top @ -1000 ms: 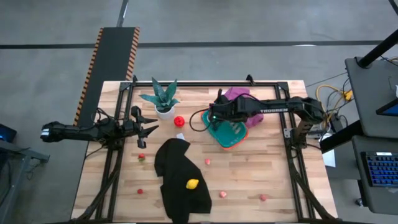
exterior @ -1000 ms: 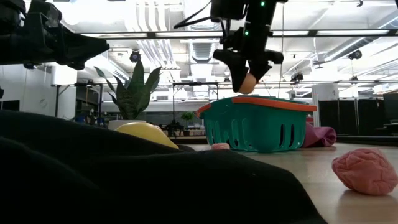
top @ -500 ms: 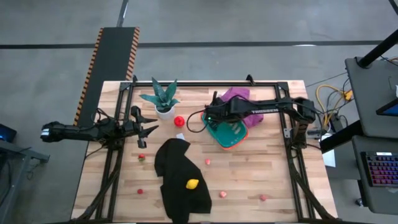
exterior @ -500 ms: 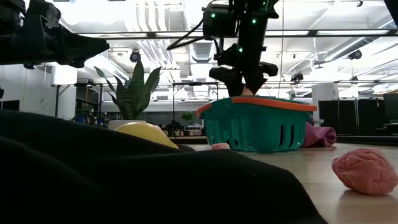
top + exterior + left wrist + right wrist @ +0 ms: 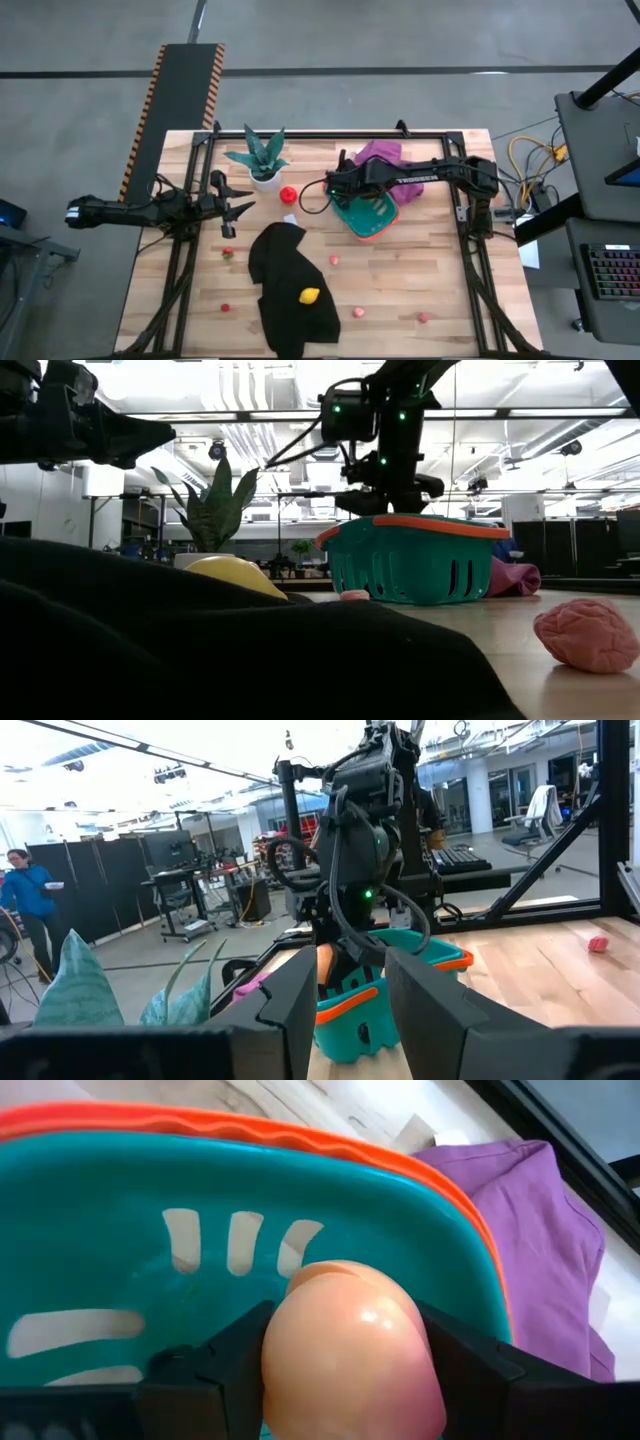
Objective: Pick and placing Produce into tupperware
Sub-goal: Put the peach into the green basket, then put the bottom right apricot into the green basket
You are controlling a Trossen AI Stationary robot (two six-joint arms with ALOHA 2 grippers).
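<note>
My right gripper (image 5: 341, 190) reaches from the table's right and dips into the left end of the teal tupperware (image 5: 366, 214), shut on a round peach-coloured produce piece (image 5: 350, 1352). In the low view its fingers are sunk behind the tupperware's orange rim (image 5: 415, 523). My left gripper (image 5: 238, 206) waits open near the table's left edge, touching nothing. Other produce lies loose on the table: a red piece (image 5: 288, 195), a yellow one (image 5: 310, 296) on the black cloth, and small pink and red ones (image 5: 334, 260) (image 5: 358, 312) (image 5: 424, 318) (image 5: 226, 307). My right gripper pinches the peach piece's two sides (image 5: 285, 1355) between its fingers (image 5: 235, 1355), coming from above and pointing down into the tupperware. The piece sits below the rim, in front of the slotted teal wall (image 5: 200, 1240). Whether it touches the floor I cannot tell.
A potted green plant (image 5: 262, 160) stands left of the tupperware and a purple cloth (image 5: 385, 160) lies behind it. A black cloth (image 5: 290, 285) covers the near middle of the table. A person (image 5: 25, 885) stands far off in the room. Bare wood lies near right.
My right gripper has come down with the peach piece, from above the tupperware's rim to inside it, and shifted slightly toward the table's left. It has stayed shut on the piece. The tupperware has not moved.
</note>
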